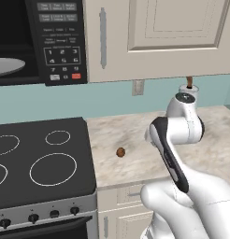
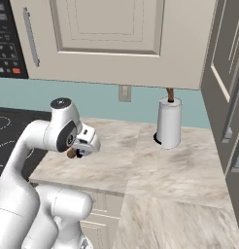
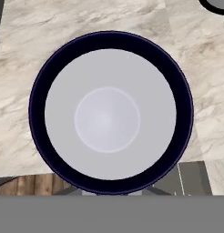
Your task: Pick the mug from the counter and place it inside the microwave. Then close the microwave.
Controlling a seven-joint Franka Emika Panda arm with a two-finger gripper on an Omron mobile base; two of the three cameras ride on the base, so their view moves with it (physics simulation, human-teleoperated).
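Beige marbled counter (image 1: 131,135) runs right of the black stovetop (image 1: 42,158), with the microwave (image 1: 37,42) open above it. Seen from the hand, the mug (image 3: 109,113) sits directly below; whether the jaws are open cannot be told.

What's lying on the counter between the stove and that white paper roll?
A small brown ball on bare counter, between the stove and the roll, seen in the left base view; the arm hides the rest.

Open black microwave (image 1: 61,42) above stovetop (image 1: 42,158), small brown ball (image 1: 120,152) on marbled counter (image 1: 117,135), white arm (image 1: 182,140)
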